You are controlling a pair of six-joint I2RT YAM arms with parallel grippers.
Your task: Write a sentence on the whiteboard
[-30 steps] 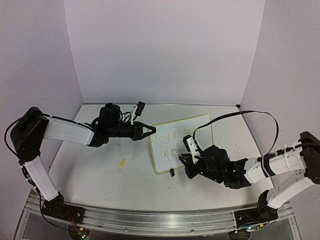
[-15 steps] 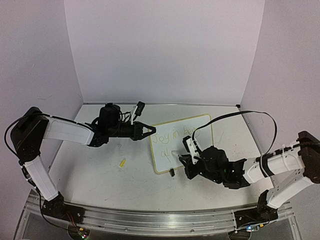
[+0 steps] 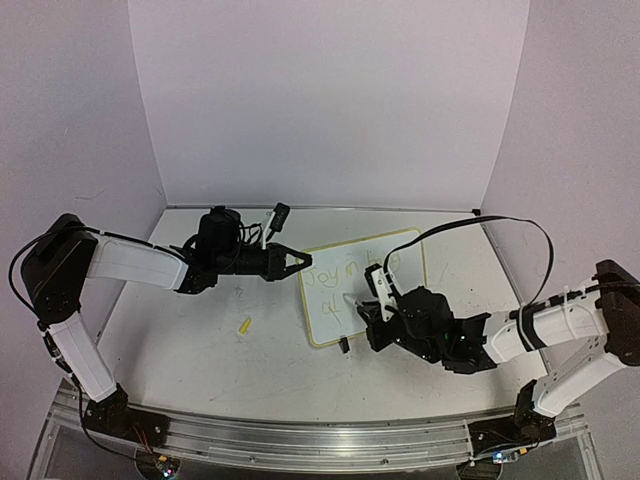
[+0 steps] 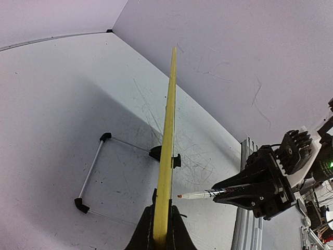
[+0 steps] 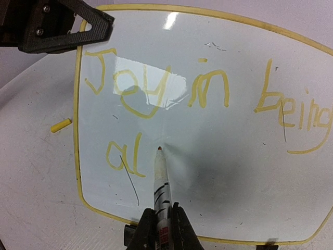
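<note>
Grips a pen point(image 5: 160, 182) tight in the right claw point(image 5: 158, 224), tip just right of "al". Shows the sentence point(image 5: 156, 88) in yellow, "Joy in being" above "al", on the whiteboard point(image 5: 218, 172), tilted mid-table. Pinches its left rim with the left claw point(image 4: 158, 229). Just left, a yellow cap point(image 5: 60, 125).

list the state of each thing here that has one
whiteboard, tilted up, corner clamped
sentence, unfinished: "Joy in being" then "al"
pen, uncapped, tip by the "al"
yellow cap, loose on the table
left gripper, shut on the whiteboard
right gripper, shut on the pen
</note>
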